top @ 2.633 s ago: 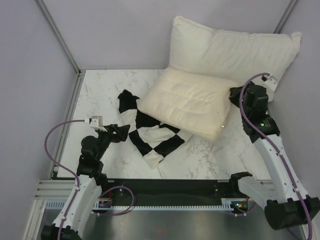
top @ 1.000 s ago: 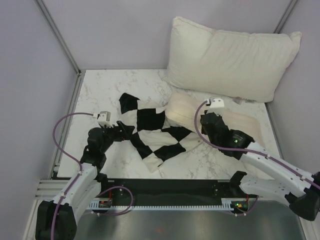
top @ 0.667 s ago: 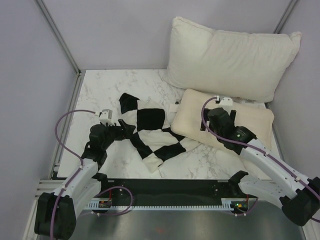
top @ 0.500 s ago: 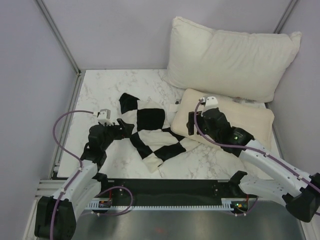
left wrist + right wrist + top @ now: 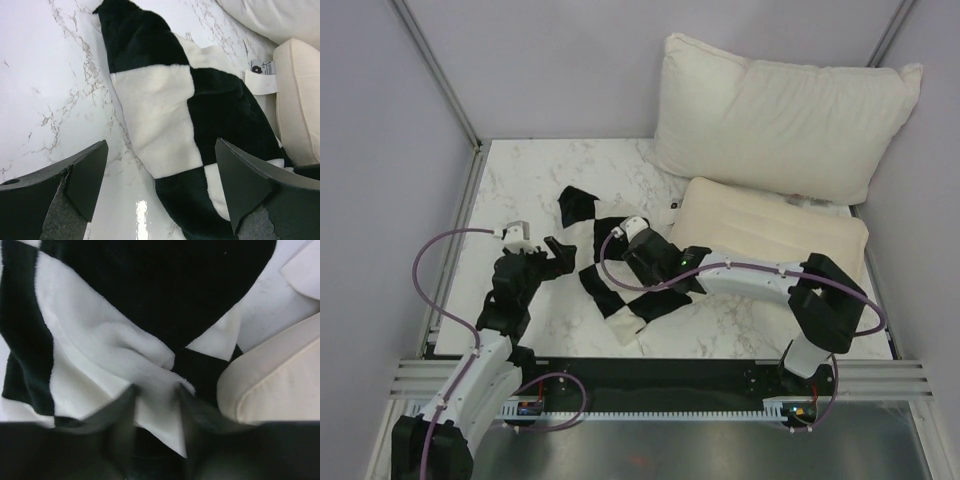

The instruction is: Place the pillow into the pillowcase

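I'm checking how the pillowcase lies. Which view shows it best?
Top external: nearly the whole pillowcase shows, crumpled beside the pillow, the right arm over its middle. Left wrist shows most of it, the near end cut off; right wrist, a blurred close-up of folds.

1. Two pillows: the pillow (image 5: 770, 235) just right of the right gripper (image 5: 155, 400), the larger white pillow (image 5: 780, 105) beyond it
2. One pillowcase (image 5: 620, 295), under the right gripper, ahead of the left gripper (image 5: 161, 145)
3. Two grippers
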Motion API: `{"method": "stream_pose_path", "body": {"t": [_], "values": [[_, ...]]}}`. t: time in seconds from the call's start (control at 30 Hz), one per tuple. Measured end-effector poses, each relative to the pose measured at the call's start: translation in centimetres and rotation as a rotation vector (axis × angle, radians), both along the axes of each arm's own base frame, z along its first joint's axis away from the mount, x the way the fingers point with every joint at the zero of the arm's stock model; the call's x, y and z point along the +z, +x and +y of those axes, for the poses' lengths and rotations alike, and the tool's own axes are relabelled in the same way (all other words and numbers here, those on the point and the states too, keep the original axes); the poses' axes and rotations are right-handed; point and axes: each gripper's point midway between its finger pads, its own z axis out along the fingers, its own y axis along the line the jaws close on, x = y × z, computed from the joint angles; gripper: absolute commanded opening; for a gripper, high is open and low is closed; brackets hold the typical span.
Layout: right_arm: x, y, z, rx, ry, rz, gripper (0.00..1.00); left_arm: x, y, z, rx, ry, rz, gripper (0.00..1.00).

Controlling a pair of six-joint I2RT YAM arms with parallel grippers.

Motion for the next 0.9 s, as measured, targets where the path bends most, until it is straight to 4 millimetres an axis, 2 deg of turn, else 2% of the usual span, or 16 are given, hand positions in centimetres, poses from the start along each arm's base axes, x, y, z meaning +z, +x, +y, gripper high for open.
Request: {"method": "stream_pose_path", "body": {"t": [0.07,0.1,0.2,0.3,0.37,0.43,0.53,0.6,0.67,0.7,0.73,0.77,0.8,0.83,0.87,0.9], "values": [[-1.3,0.1,0.2,0.005,-0.023,0.012,0.15,0.6,0.0,0.2,0.010,-0.001,-0.023,0.96],[-1.6,0.0,0.3,0.008,-0.027,0.016,0.00,0.8,0.0,0.2,0.010,-0.003,-0.030,0.95],[-0.6,-0.5,0.8,0.022,-0.002,0.006,0.00,0.9,-0.1,-0.1,-0.008,-0.008,-0.032,0.93],[2.6,-1.7,1.4,0.056,0.070,-0.015,0.00,0.2,-0.1,-0.7,-0.038,-0.012,-0.007,0.91],[6.1,-2.5,1.4,0.078,0.149,-0.038,0.00,-0.5,-0.2,-1.0,-0.059,-0.014,0.019,0.91],[10.9,-3.4,1.3,0.101,0.257,-0.072,0.00,-0.8,-0.2,-1.2,-0.067,-0.014,0.032,0.91],[19.6,-3.8,0.7,0.107,0.436,-0.183,0.00,-0.5,-0.2,-1.2,-0.069,-0.016,0.022,0.90],[25.3,-2.5,-0.1,0.067,0.533,-0.265,0.00,-0.2,-0.2,-1.2,-0.069,-0.018,0.011,0.90],[28.8,1.3,-1.2,-0.008,0.601,-0.290,0.00,0.1,-0.2,-1.2,-0.069,-0.020,-0.002,0.90],[30.2,4.3,-2.2,-0.074,0.630,-0.310,0.00,0.3,-0.3,-1.2,-0.069,-0.020,-0.008,0.90],[30.8,8.5,-3.7,-0.172,0.636,-0.320,0.04,0.4,-0.2,-1.2,-0.068,-0.021,-0.011,0.91],[31.1,11.5,-4.7,-0.244,0.642,-0.327,0.12,0.4,-0.2,-1.2,-0.069,-0.021,-0.013,0.91],[30.7,15.2,-5.6,-0.329,0.639,-0.325,0.38,0.4,-0.3,-1.2,-0.069,-0.021,-0.013,0.91],[29.6,17.8,-6.3,-0.393,0.619,-0.313,0.51,0.4,-0.3,-1.2,-0.069,-0.021,-0.012,0.91],[27.4,20.6,-7.1,-0.470,0.575,-0.272,0.62,0.4,-0.3,-1.2,-0.069,-0.020,-0.011,0.91],[25.5,22.7,-7.6,-0.521,0.540,-0.244,0.67,0.4,-0.3,-1.2,-0.070,-0.021,-0.012,0.91]]}}
